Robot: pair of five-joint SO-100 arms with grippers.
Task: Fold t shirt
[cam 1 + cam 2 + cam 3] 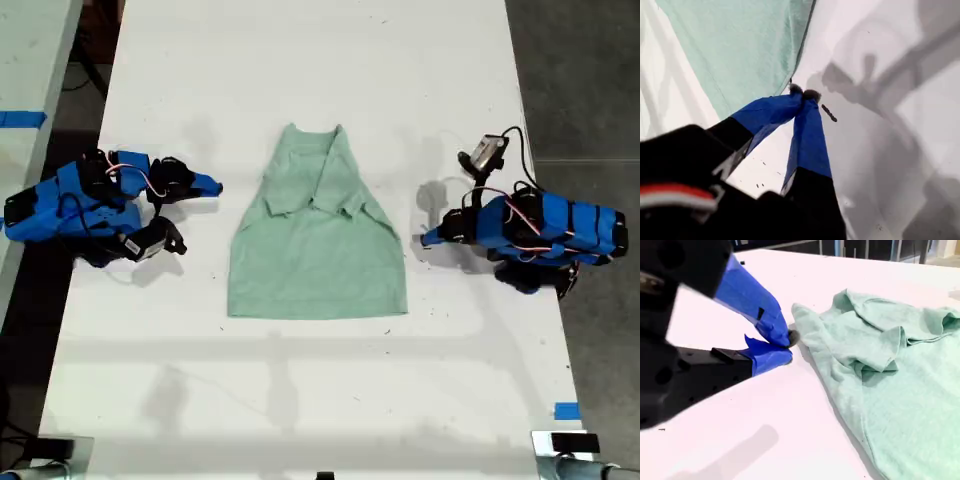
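The pale mint-green t shirt [318, 240] lies flat on the white table [300, 60], neck away from the camera, with both sleeves folded in over the chest [880, 347]. My first gripper [428, 238] is at the exterior view's right. It is shut on nothing [803, 94], low over the table just beside the shirt's side edge [740, 50]. My second gripper [212, 186] is at the exterior view's left, also shut and holding nothing [788, 344]. It sits a short gap from the shirt's shoulder edge [805, 322].
Blue tape marks sit at the exterior view's left edge [22, 119] and lower right [566, 411]. A second pale table [30, 60] stands beyond a dark gap at the exterior view's left. Grey floor [580, 80] lies past the table's right edge.
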